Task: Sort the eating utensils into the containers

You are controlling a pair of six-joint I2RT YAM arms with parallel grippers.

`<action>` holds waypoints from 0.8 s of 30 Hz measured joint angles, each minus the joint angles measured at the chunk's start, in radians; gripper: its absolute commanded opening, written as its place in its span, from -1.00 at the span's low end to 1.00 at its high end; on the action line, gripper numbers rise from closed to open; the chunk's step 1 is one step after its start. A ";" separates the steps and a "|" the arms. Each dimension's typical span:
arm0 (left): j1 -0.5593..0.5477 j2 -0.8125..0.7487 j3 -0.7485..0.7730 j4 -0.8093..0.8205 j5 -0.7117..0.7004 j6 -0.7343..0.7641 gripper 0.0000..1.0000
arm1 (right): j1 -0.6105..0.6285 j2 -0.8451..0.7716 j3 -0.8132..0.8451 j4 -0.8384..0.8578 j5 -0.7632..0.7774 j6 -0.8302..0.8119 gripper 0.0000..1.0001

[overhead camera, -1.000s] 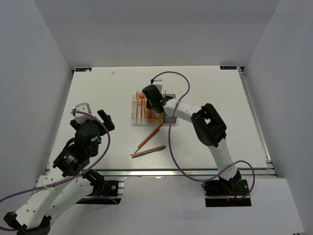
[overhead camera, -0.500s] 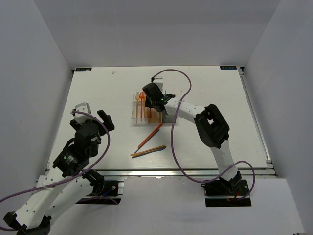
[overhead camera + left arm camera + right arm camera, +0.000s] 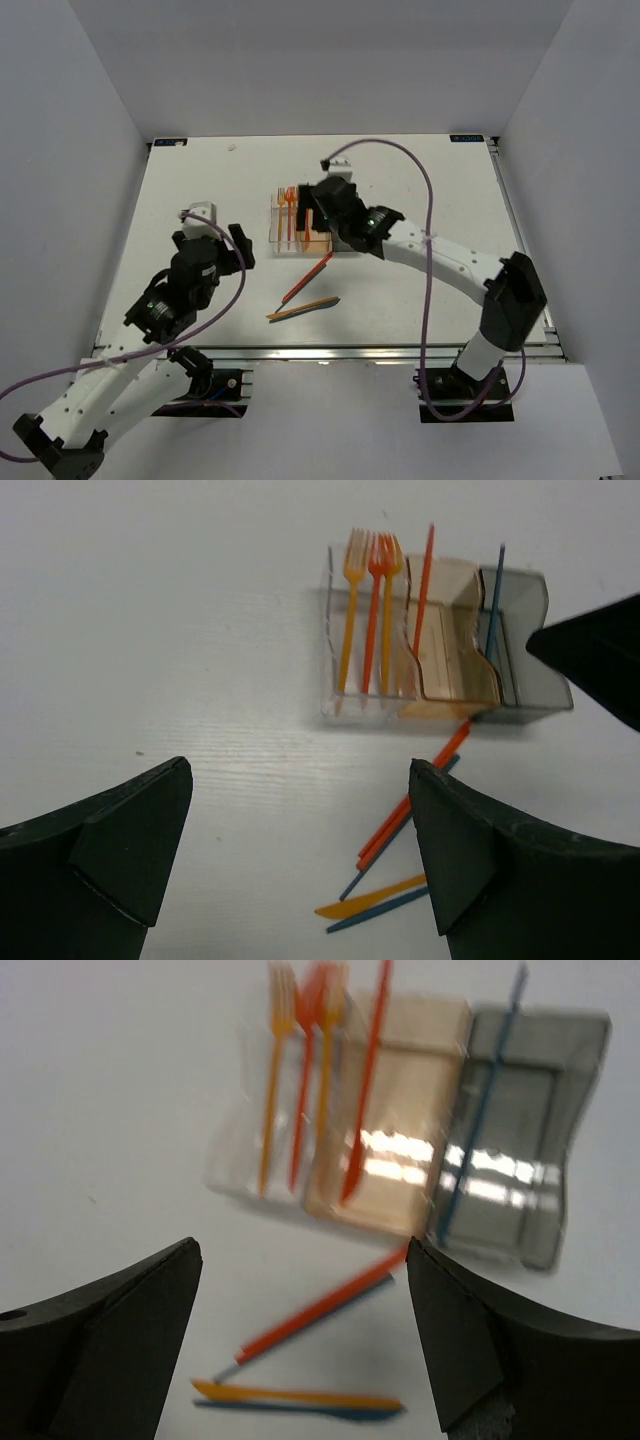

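Three containers stand in a row: a clear bin (image 3: 365, 685) holding three orange forks (image 3: 372, 610), a tan bin (image 3: 450, 650) with an orange utensil (image 3: 426, 580) leaning in it, and a dark grey bin (image 3: 525, 630) with a thin blue utensil (image 3: 494, 600). Loose eating utensils lie in front of them: orange sticks (image 3: 308, 277), a yellow knife (image 3: 302, 308) and blue pieces (image 3: 385, 910). My right gripper (image 3: 322, 215) hovers over the bins' near side, open and empty; its view is blurred. Open too, my left gripper (image 3: 213, 238) hangs left of the bins, nothing between its fingers.
The white table (image 3: 440, 200) is walled by grey panels on three sides. A purple cable (image 3: 425, 260) trails along the right arm over the table. The right arm's elbow (image 3: 515, 290) juts out near the table's right front.
My right gripper has opened wide and drawn back slightly from the bins, its elbow swinging out to the right. The left arm has advanced toward the table's middle, still open.
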 measured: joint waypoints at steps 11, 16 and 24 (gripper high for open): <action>-0.088 0.367 0.056 -0.042 0.372 0.122 0.94 | -0.046 -0.490 -0.568 -0.156 -0.030 0.047 0.37; -0.318 0.549 0.142 -0.083 0.391 0.141 0.70 | -0.134 -0.652 -0.630 -0.177 -0.042 0.034 0.30; -0.403 0.788 0.180 -0.149 0.451 0.215 0.13 | -0.155 -0.697 -0.659 -0.196 -0.077 -0.010 0.31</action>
